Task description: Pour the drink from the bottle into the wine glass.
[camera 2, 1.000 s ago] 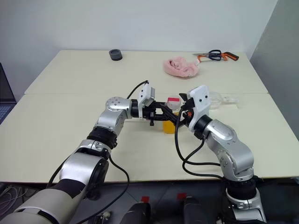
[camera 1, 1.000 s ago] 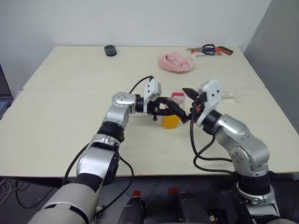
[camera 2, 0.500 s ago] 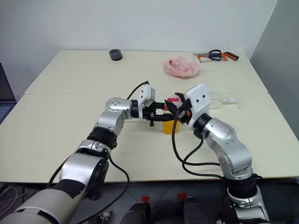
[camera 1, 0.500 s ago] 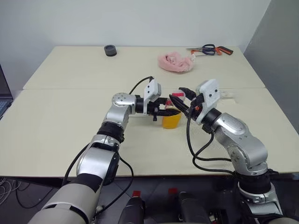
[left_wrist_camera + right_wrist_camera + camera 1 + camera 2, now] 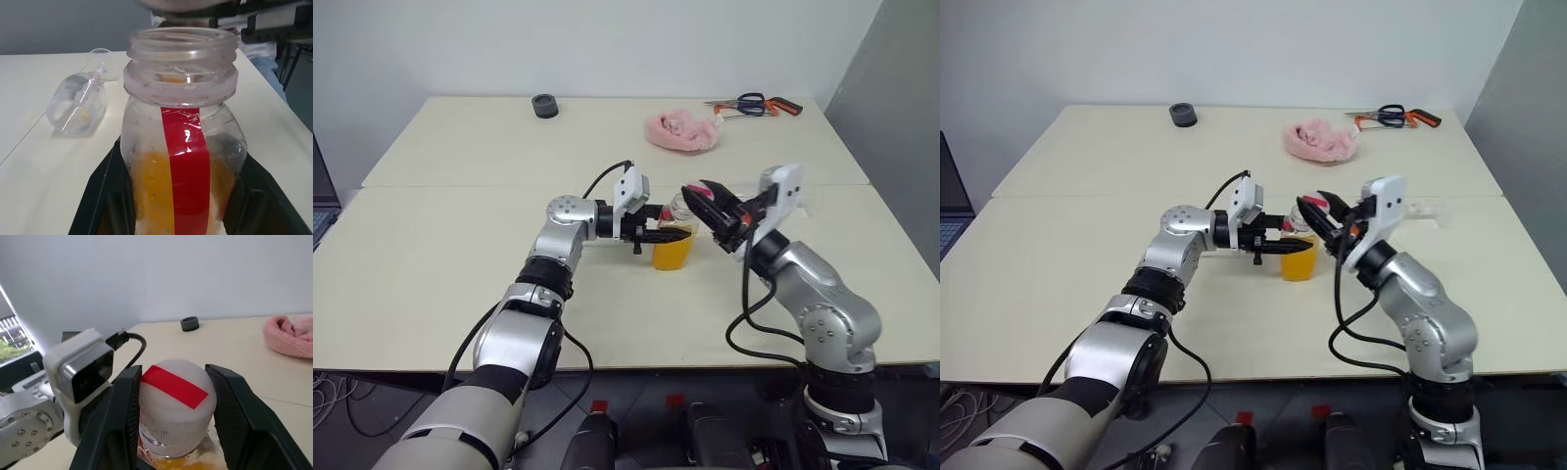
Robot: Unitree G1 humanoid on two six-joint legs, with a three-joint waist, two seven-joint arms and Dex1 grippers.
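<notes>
bottle: small clear plastic bottle with red label strip (image 5: 183,161), part full of bright orange drink (image 5: 672,252), stands on the cream table (image 5: 440,245), mouth now uncapped
left gripper (image 5: 658,230): black fingers clamped tight on the bottle body, holding it upright
right gripper (image 5: 176,396): fingers closed partway round the white cap with red stripe (image 5: 173,404), held just above the bottle mouth
wine glass: clear stemmed wine glass (image 5: 78,100) lies on its side on the table beyond the bottle, near the right arm
risk 1: glass is down, so pouring now would likely spill drink on the table; it needs standing up first
risk 2: cap could slip from the fingers and drop back onto the open bottle
risk 3: open bottle tipping if bumped
change: a second ago the right fingers were spread wide beside the capped bottle; now they have closed on the cap, which is off and lifted clear to the right; left gripper and bottle unmoved
</notes>
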